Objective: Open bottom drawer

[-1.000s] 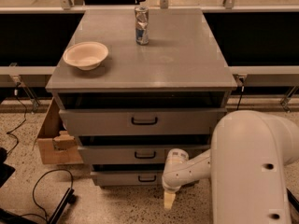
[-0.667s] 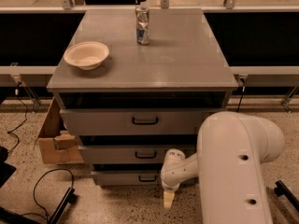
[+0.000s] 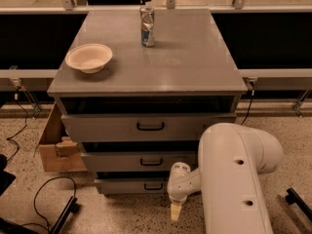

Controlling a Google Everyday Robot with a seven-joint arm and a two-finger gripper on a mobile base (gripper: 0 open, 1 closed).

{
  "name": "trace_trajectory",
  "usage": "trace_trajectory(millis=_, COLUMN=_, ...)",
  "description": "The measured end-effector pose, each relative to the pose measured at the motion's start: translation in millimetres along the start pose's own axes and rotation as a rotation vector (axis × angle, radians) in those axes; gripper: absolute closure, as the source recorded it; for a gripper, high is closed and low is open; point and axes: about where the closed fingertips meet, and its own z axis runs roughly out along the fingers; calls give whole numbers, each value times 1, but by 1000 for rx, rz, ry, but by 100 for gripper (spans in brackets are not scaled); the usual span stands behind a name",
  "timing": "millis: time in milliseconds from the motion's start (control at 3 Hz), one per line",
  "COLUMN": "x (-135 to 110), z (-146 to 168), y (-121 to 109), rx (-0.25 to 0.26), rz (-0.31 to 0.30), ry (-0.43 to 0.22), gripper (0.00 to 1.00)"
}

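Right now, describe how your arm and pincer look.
The arm is a thick, rounded white shell with two small dark holes on its face, narrowing to a white wrist. The pincer is a pale tan tip, low near the floor in front of the bottom drawer.

High frontal view down onto cabinet point(image 3: 185, 62), tool point(image 3: 175, 212) low before bottom drawer point(image 3: 124, 185)
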Motion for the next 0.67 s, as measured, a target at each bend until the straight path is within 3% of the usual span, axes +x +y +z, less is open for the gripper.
trace_trajectory(millis=667, x=-3, z=13, y=-15, rx=63, rz=-12, ry=-10, gripper=0)
